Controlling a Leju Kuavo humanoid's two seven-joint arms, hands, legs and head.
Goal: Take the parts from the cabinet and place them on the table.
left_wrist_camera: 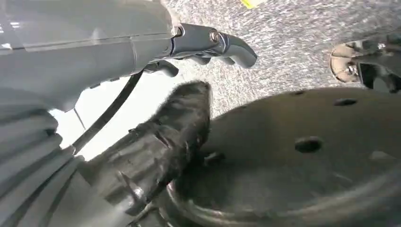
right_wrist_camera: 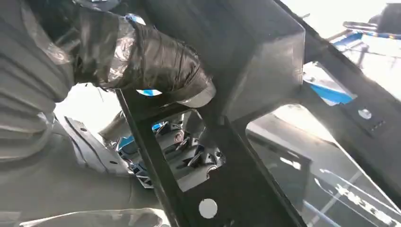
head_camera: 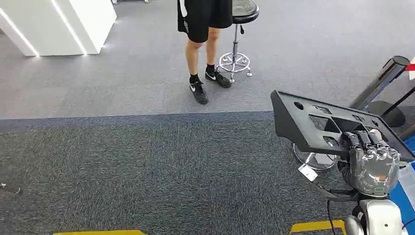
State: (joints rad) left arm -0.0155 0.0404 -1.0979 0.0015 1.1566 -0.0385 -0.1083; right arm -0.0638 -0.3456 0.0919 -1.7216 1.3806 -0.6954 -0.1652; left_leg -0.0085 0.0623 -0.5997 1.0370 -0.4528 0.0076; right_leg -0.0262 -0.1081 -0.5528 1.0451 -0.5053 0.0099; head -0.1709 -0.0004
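A black plastic panel (head_camera: 313, 120) with several cut-outs hangs in the air at the right of the head view, above the carpet. My right hand (head_camera: 374, 164) grips it at its near edge, fingers hooked over the rim. In the right wrist view the taped thumb (right_wrist_camera: 156, 61) presses on the panel (right_wrist_camera: 265, 56), and the fingers (right_wrist_camera: 189, 146) show through a cut-out. My left hand (left_wrist_camera: 170, 123) hangs over the carpet with nothing in it, its silver fingers (left_wrist_camera: 227, 42) held apart from the dark thumb.
A person in black shorts (head_camera: 203, 29) stands ahead on the grey carpet beside a round stool (head_camera: 237, 34). A white counter (head_camera: 58, 24) is at the far left. A black post and base (head_camera: 386, 93) stand at the right. Yellow floor tape (head_camera: 318, 226) lies near my feet.
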